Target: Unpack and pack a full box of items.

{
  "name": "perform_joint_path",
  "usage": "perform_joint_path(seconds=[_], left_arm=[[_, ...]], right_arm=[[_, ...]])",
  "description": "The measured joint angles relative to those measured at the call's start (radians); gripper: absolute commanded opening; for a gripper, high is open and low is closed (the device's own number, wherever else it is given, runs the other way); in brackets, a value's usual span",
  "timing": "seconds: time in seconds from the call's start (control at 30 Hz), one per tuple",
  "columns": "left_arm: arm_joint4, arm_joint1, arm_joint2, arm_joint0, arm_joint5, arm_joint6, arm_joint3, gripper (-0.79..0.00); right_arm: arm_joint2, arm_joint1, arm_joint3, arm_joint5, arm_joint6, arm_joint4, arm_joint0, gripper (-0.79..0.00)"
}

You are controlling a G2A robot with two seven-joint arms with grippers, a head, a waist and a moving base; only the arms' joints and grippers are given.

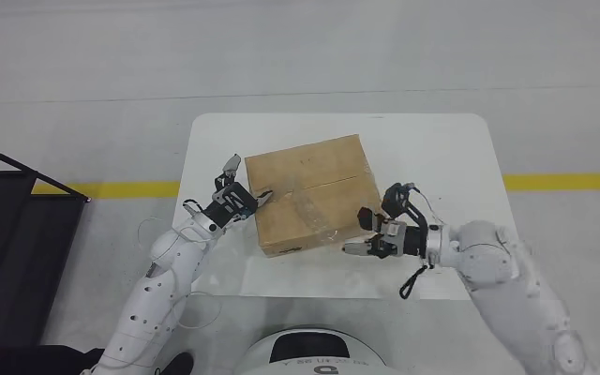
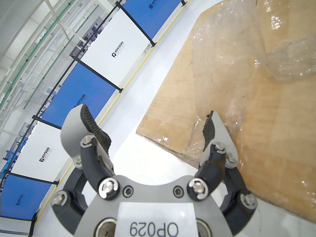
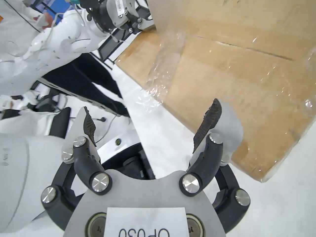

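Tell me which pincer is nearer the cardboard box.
Left, narrowly. The left pincer is open at the cardboard box's left edge, one fingertip over it. The right pincer is open beside the right near corner, seemingly just off it.

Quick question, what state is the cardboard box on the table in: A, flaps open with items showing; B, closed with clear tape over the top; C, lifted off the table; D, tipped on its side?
B: the cardboard box rests on the table with its flaps shut and shiny clear tape across the top seam.
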Motion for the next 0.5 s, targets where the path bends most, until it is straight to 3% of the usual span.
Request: perform_joint_path(seconds=[0.17, 0.3, 0.5], left_arm=[[0.0, 0.0, 0.0, 0.0, 0.0, 0.0, 0.0, 0.0], [0.0, 0.0, 0.0, 0.0, 0.0, 0.0, 0.0, 0.0], [0.0, 0.0, 0.0, 0.0, 0.0, 0.0, 0.0, 0.0]], right_arm=[[-0.046, 0.007, 0.077, 0.025, 0.203, 0.16, 0.089, -0.163], [-0.097, 0.004, 0.108, 0.026, 0.225, 0.178, 0.119, -0.314], [-0.188, -0.008, 0.145, 0.053, 0.203, 0.156, 0.163, -0.286]])
